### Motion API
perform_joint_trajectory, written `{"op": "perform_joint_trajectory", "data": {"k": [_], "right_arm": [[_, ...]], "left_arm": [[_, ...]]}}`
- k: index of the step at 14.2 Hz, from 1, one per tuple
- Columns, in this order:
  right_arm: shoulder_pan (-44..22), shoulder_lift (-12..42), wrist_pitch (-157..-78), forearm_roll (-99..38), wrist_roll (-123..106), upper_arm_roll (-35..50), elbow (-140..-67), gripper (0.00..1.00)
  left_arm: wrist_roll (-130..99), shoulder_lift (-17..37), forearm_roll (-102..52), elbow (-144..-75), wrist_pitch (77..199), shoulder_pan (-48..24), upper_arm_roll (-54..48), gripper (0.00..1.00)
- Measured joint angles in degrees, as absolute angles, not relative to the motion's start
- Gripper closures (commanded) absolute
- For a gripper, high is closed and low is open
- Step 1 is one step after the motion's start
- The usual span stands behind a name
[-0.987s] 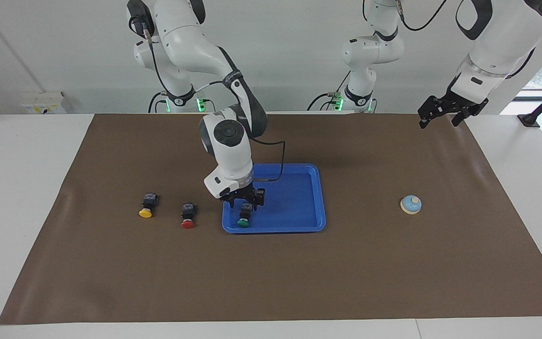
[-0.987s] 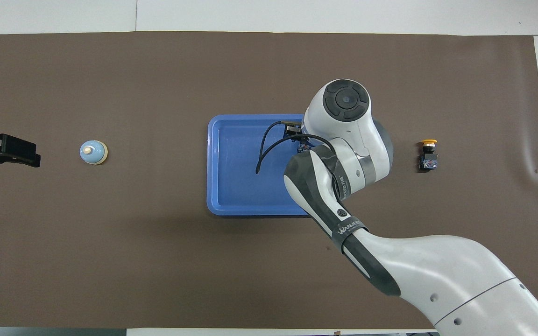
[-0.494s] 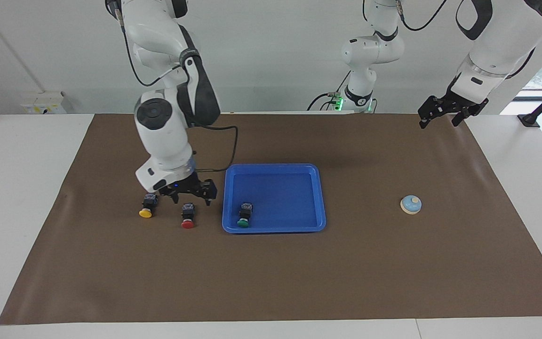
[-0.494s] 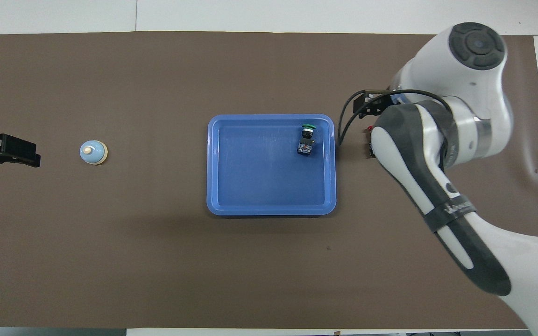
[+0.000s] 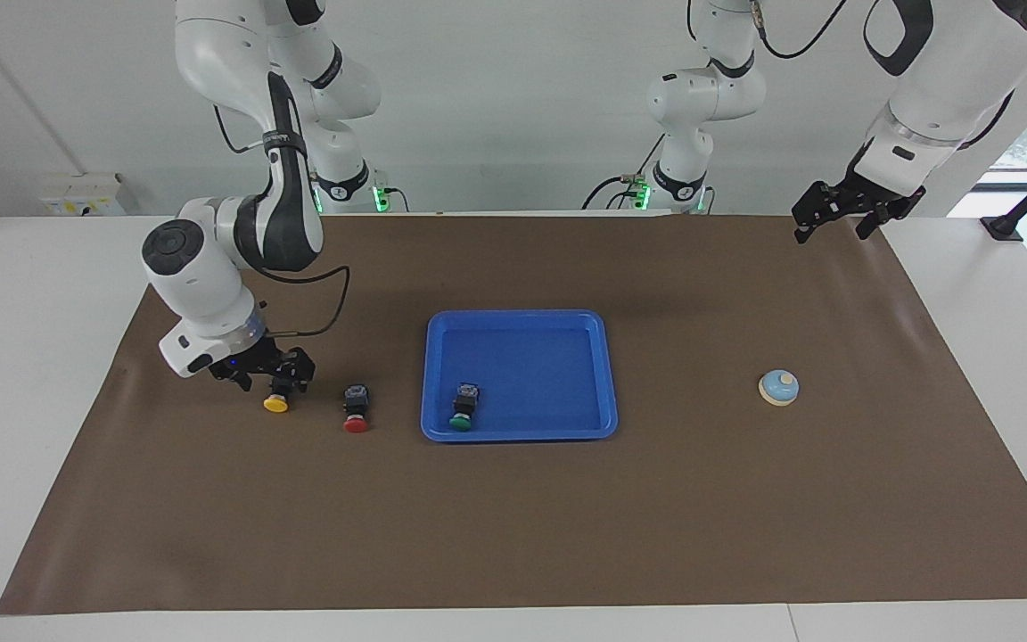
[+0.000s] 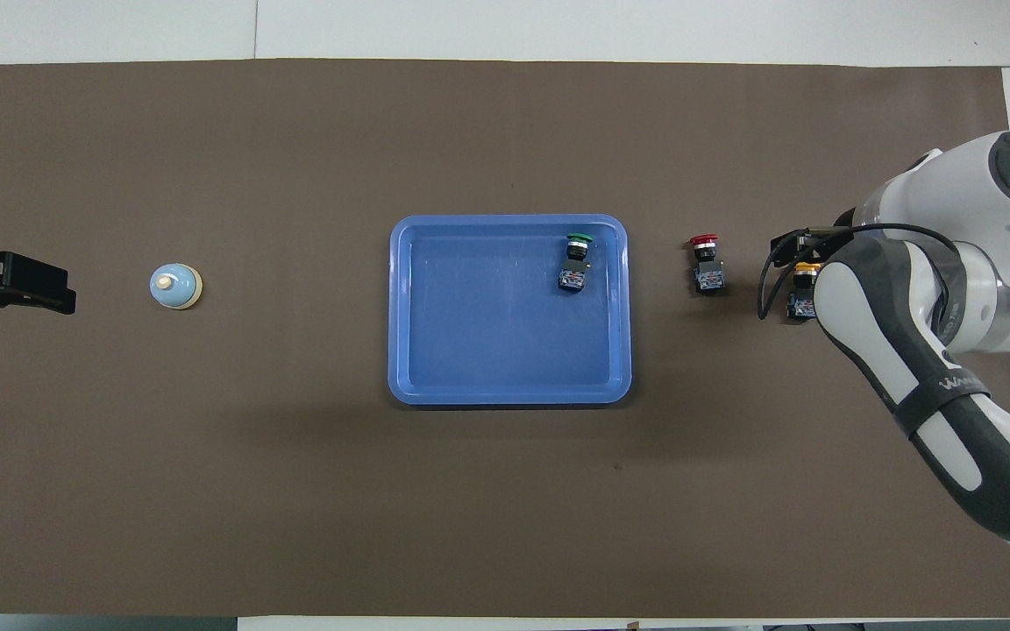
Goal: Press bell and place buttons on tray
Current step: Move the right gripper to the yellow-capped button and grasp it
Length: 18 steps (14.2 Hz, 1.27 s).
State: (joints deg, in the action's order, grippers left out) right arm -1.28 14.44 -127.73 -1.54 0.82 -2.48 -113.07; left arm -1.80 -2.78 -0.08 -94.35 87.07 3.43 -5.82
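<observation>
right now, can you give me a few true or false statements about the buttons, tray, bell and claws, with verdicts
1. The green button lies in the tray. True.
2. The red button is in the tray too. False: it lies on the mat beside the tray, toward the right arm's end.
3. The right claw is down over the yellow button. True.
4. The left claw is pressing the bell. False: it hangs in the air, well clear of the bell.
5. The red button lies between the yellow button and the tray. True.
6. Both claws are shut. False: both are open.
</observation>
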Motion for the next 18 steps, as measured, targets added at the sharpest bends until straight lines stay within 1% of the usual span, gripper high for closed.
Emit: {"op": "perform_joint_trajectory", "data": {"k": [2, 6, 13, 16, 17, 18], "right_arm": [[-0.8, 13.2, -129.5, -1.5, -0.6, -2.5, -116.3, 0.00], [0.7, 11.9, -134.2, -1.5, -2.6, -2.5, -120.5, 0.00], [1.0, 12.1, -138.0, -1.5, -2.6, -2.4, -123.2, 0.00], [1.0, 12.5, -140.3, -1.5, -2.6, -2.4, -125.0, 0.05], [1.0, 12.7, -140.6, -1.5, -2.6, -2.4, -125.3, 0.09], [1.0, 12.7, -140.6, -1.5, -2.6, -2.4, -125.6, 0.16]], "left_arm": [[-1.8, -2.8, -0.1, -94.3, 87.1, 3.4, -5.8, 0.00], [-1.8, -2.8, -0.1, -94.3, 87.1, 3.4, -5.8, 0.00], [-1.8, -2.8, -0.1, -94.3, 87.1, 3.4, -5.8, 0.00], [-1.8, -2.8, -0.1, -94.3, 87.1, 3.4, -5.8, 0.00], [-1.8, -2.8, -0.1, -94.3, 87.1, 3.4, -5.8, 0.00], [-1.8, -2.8, -0.1, -94.3, 87.1, 3.4, -5.8, 0.00]]}}
